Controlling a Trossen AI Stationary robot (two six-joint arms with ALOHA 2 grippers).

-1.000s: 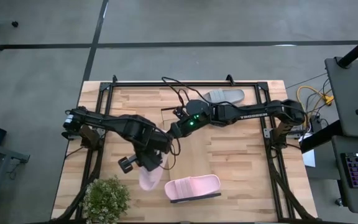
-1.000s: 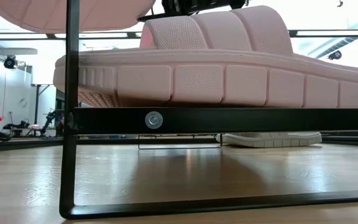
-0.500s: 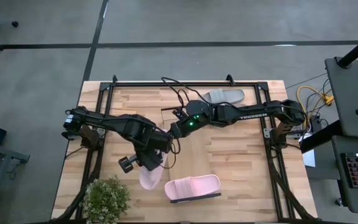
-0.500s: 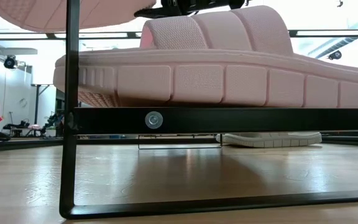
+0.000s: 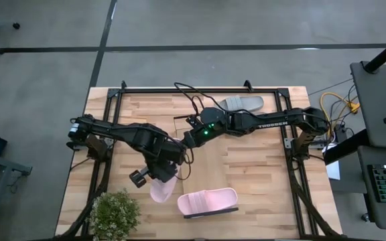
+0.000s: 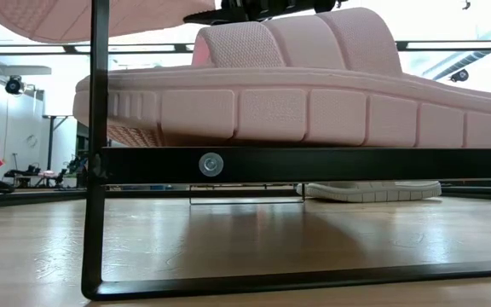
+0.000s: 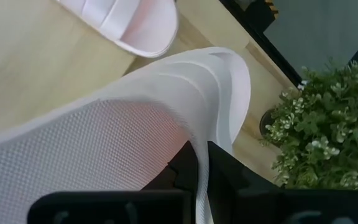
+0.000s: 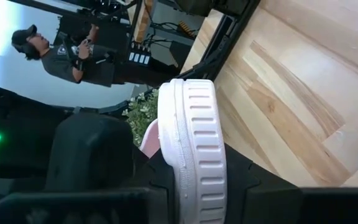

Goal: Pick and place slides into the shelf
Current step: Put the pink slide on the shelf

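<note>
Tabletop [image 5: 260, 167] carries everything; the shelf [image 6: 314, 165] sits just ahead of the left gripper [image 5: 163, 176], toward the front edge. One pink slide [image 5: 208, 201] is already on the shelf, lying flat. The left gripper is clamped on the strap of the second pink slide [image 5: 159, 193], which hangs tilted below it and off the table. The right gripper [image 5: 185, 142] is right beside the left one, close to the same slide; it is gripping it too. A grey slide [image 5: 241, 103] lies well behind the right gripper at the far edge. The plant [image 5: 114, 213] is near the left gripper's outer side.

Risks, as I judge them:
- The strap is soft, so the slide may swing or sag and catch the shelf's wire frame.
- It may bump the parked slide off.
- The arms may clash because they are so close.
</note>
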